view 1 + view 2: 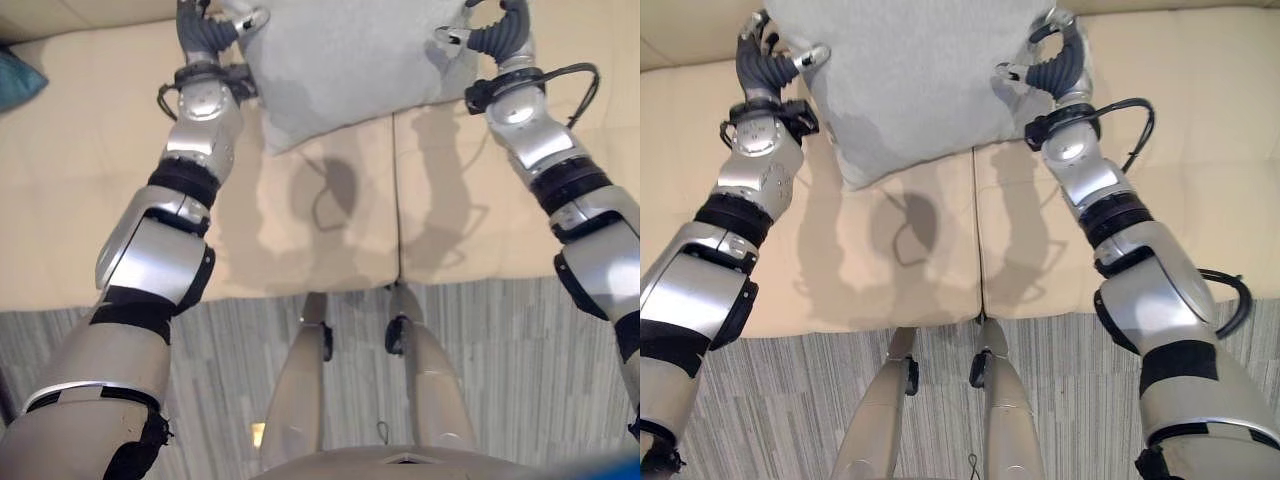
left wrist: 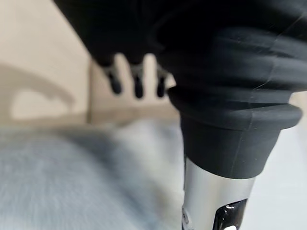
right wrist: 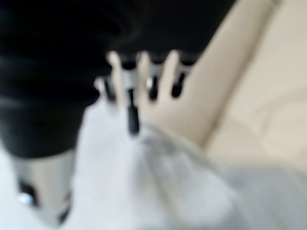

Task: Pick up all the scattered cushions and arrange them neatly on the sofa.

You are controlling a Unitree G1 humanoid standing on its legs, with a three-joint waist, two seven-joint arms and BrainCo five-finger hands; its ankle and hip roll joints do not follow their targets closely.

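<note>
— Two robot hands at one cushion, yes? Where is it?

— The grey cushion (image 1: pixel 910 85) lies between them on the seat of the cream sofa (image 1: pixel 1200 180), tilted, its lower corner pointing down over the left seat pad. Its top edge is cut off by the frame in both eye views.

— How does each hand stand?

— The left robot hand (image 1: pixel 768 62) has its fingers spread open beside the cushion's left edge, not gripping it. The right robot hand (image 1: pixel 1052 58) is also spread open at the right edge. The fingertips are not behind the fabric in the head views.

— And from the wrists?

— Blurred. The left wrist view gives dark tips past grey cloth; the right wrist view shows fingers (image 3: pixel 139 81) over pale fabric.

— Anything else?

— A teal cushion (image 1: pixel 18 80) lies at the far left of the sofa, mostly cut off. Striped grey carpet (image 1: pixel 500 350) runs below the seat front.
</note>
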